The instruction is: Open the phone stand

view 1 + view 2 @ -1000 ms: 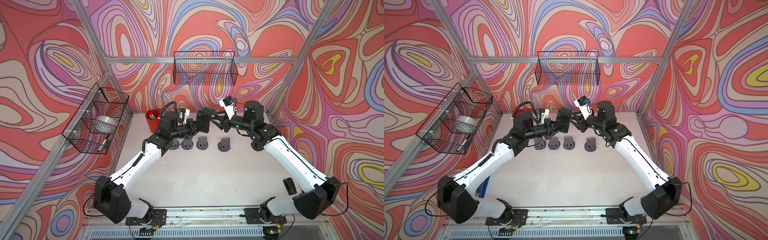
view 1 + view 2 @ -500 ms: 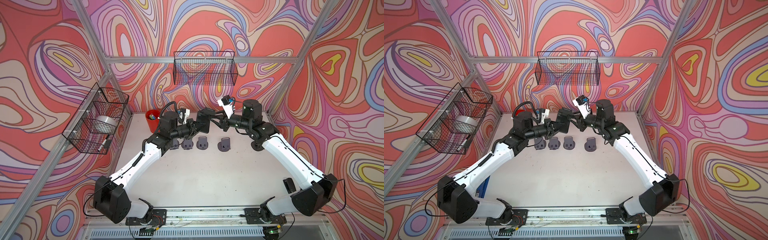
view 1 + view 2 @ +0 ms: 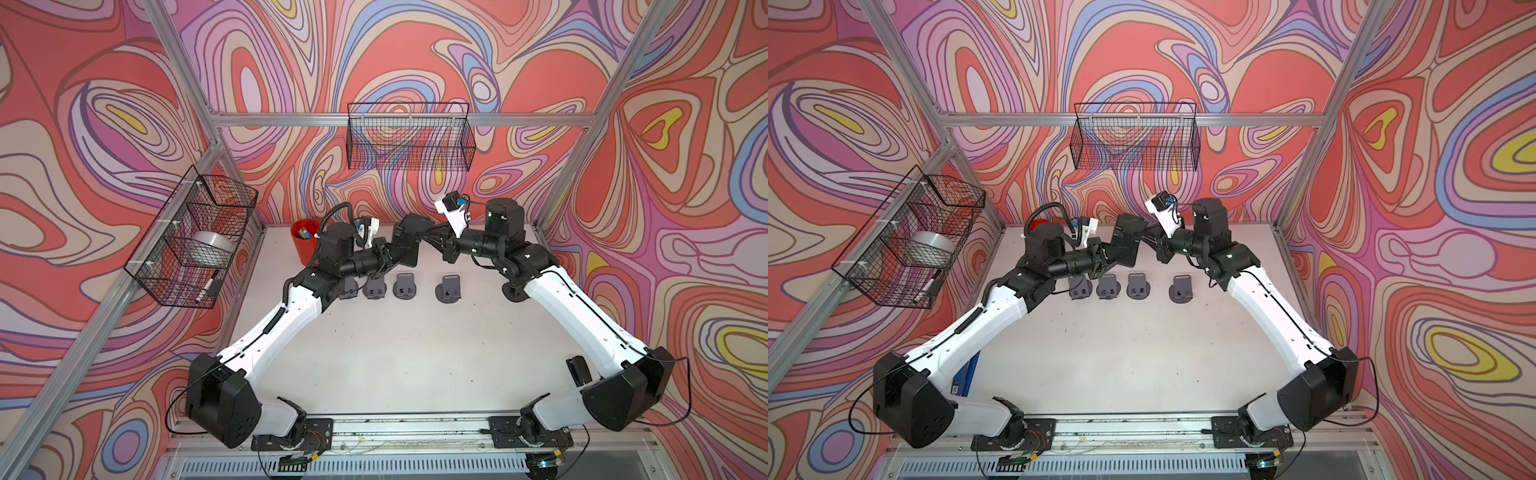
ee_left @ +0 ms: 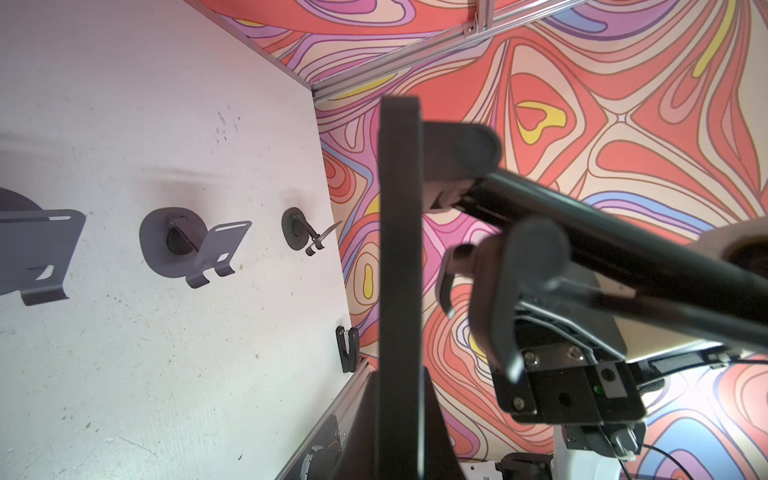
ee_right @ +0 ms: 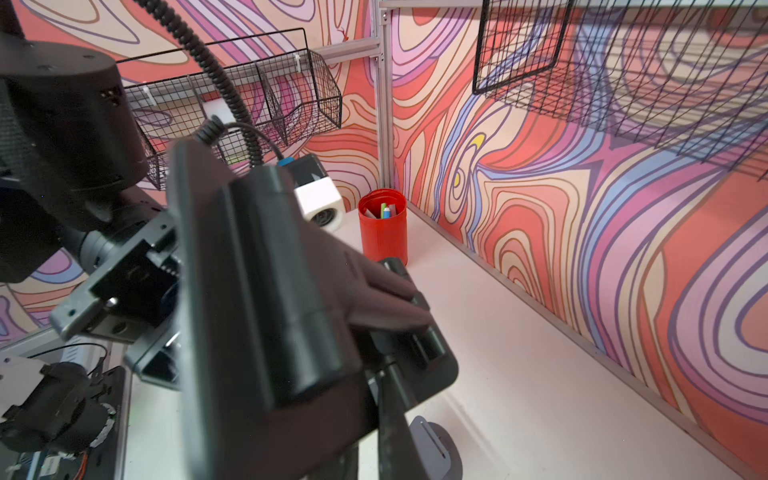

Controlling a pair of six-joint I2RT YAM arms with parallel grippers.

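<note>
Left gripper (image 3: 384, 259) is clamped tight on the flat plate of the black folding phone stand (image 3: 409, 245). The plate shows edge-on in the left wrist view. Right gripper (image 3: 432, 239) comes in from the opposite side. Its jaws look pinched together on the hinged leg behind the plate, but blur hides the exact contact.

The stand hangs in the air between both arms, above the back edge of the white desk (image 3: 395, 374), not touching it. Likely reason: one arm anchors the plate so the other can swing the leg out, and the lift gives the hinge room. The leg's angle is hard to read, so I judge the opening not finished.

Below, a row of four grey metal phone stands (image 3: 405, 286) sits opened near the back edge. A red plastic cup of pens (image 3: 305, 245) stands in the back left corner, well apart.
</note>
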